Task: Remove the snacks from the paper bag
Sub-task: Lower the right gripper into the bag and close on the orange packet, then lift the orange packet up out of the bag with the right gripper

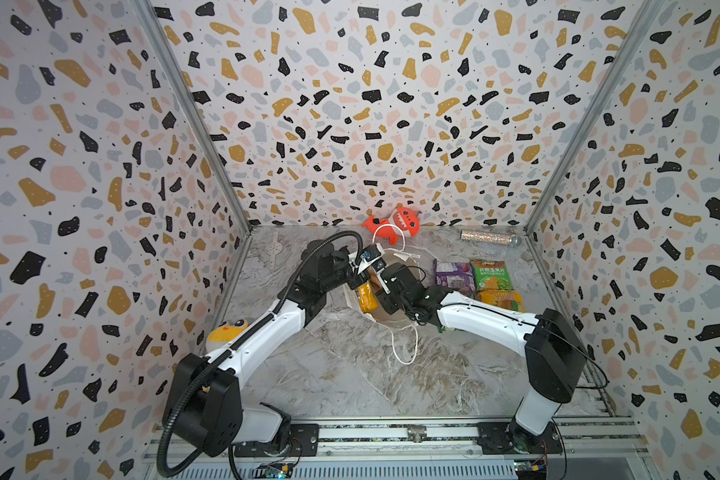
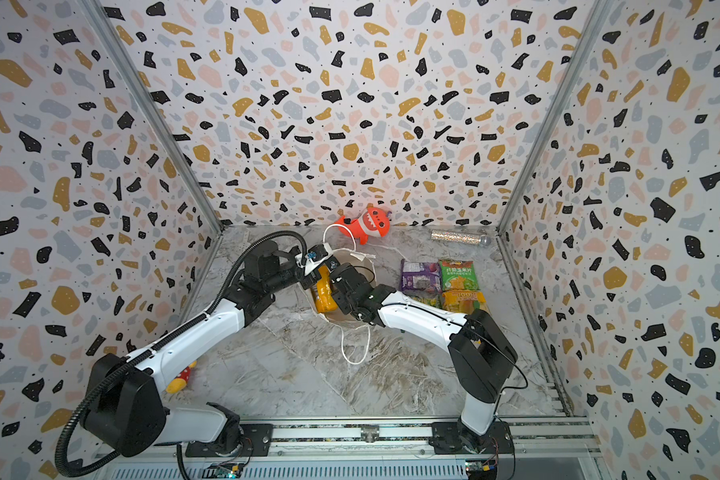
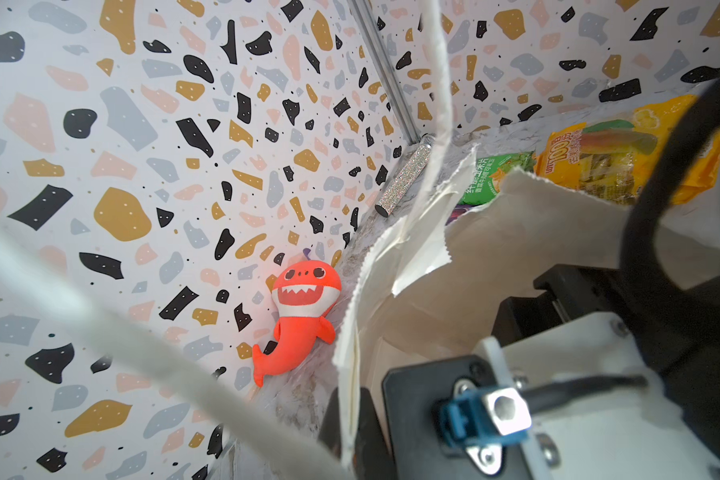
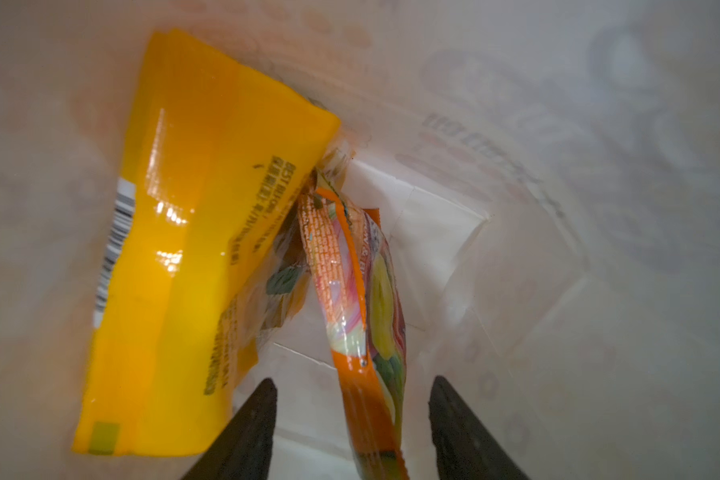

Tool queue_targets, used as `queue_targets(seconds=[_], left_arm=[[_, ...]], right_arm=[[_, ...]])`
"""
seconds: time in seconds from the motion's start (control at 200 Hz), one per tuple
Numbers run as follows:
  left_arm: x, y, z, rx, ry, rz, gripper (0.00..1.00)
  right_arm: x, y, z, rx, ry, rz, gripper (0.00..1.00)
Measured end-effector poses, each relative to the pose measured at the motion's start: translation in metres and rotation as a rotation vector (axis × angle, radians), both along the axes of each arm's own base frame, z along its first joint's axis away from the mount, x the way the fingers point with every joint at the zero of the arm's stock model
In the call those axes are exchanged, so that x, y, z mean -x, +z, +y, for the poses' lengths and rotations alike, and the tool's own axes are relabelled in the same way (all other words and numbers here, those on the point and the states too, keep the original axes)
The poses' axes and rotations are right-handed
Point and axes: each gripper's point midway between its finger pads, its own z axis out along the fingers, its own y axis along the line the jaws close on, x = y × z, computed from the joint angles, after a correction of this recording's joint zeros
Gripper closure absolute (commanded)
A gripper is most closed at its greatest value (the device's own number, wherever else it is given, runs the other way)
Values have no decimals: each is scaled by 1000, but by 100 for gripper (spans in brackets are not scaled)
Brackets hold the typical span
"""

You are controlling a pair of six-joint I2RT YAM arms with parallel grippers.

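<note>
The paper bag [image 1: 387, 322] stands upright around the middle of the worktop [image 1: 329, 374], and both arms meet at it. The left hand [image 3: 350, 415] is pinched tight on the bag's torn top edge, with the paper squeezed between its fingers. The right hand [image 4: 353, 380] is reaching inside the bag with its jaws apart and nothing gripped.

Two snacks are in there. A yellow packet [image 4: 192, 270] leans against the bag's inner wall with its barcode showing, and in both top views it also peeks out beside the arms [image 2: 324, 297]. An orange packet [image 4: 350, 291] stands on edge, its near end running between the spread fingers, though neither one looks to be pressing on it.

Out on the worktop, at roughly 3 o'clock from the bag, there's a purple packet [image 1: 452, 274], a green packet [image 1: 491, 274] just beside it, and an orange-yellow packet [image 1: 499, 300] right below those.

The shark plush [image 1: 395, 226] sits at 12 o'clock against the back wall. The silver tube [image 1: 489, 237] lies at about 2 o'clock in the far corner. One cord handle [image 1: 406, 345] trails toward 6 o'clock.
</note>
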Motion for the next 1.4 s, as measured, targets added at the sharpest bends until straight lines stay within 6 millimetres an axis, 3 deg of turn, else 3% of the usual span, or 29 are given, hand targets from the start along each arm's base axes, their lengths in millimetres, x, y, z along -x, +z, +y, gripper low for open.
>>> queue_targets(seconds=[0.155, 0.3, 0.39, 0.616, 0.836, 1.046, 1.397], left_arm=[[1, 0, -1, 3, -5, -3, 100], [1, 0, -1, 4, -9, -3, 100], [2, 0, -2, 4, -11, -2, 100], [3, 0, -3, 5, -17, -2, 100], [3, 0, -3, 6, -20, -4, 100], [2, 3, -3, 10, -12, -15, 100], [1, 3, -2, 12, -4, -19, 100]], right_arm=[[-3, -3, -3, 4, -13, 4, 49], [-6, -11, -3, 15, -22, 14, 64], [-8, -22, -4, 31, -26, 29, 66], [-11, -31, -6, 40, -28, 51, 92], [-11, -29, -4, 27, -20, 55, 99], [-3, -4, -6, -13, 2, 47, 100], [18, 67, -8, -143, 59, -26, 100]])
